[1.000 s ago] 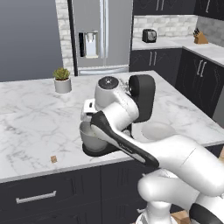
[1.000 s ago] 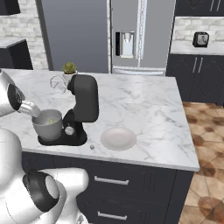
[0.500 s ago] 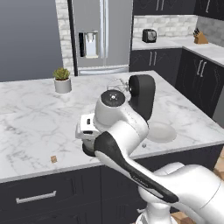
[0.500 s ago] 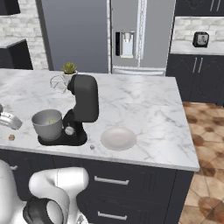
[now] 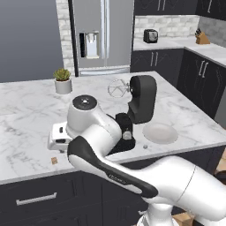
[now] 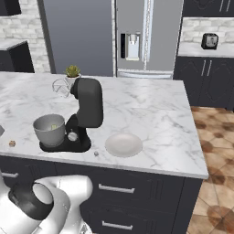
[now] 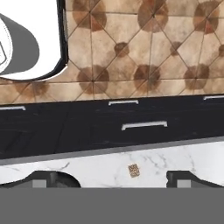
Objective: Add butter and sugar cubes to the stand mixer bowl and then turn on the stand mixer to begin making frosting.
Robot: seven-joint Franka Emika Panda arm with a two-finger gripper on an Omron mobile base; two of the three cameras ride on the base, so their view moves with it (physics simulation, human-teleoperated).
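While the arm bends low across the front of the marble island (image 5: 26, 110), its gripper (image 7: 111, 177) hangs just over the counter near the front edge, and the 2 dark fingertips (image 7: 50, 178) stand wide apart with nothing between them. The sugar cube (image 7: 134, 170) lies on the marble in the gap between those tips, a tiny tan-brown speck, touched by neither. From the left base view the same cube (image 5: 54, 160) sits close to the counter's front edge, just below the white hand. From the right it shows at the far left of the island (image 6: 12, 143), well apart from the mixer.

The stand mixer (image 6: 84, 114) is matte black, its head tilted up and back so the wire whisk (image 6: 61, 87) hangs clear in the air above the bowl. The stand mixer bowl (image 6: 49, 129) sits on the flat black base, grey brushed metal, with a pale yellow bit of butter (image 6: 54, 127) lying inside near the rim. A small knob (image 6: 71, 136) shows on the mixer's side.

Just right of the mixer rests a shallow white plate (image 6: 124, 144). A little potted plant (image 5: 63, 80) stands at the back of the island. Beyond it rise the steel fridge (image 6: 139, 39) and a dark toaster (image 6: 210, 41) on the far counter.
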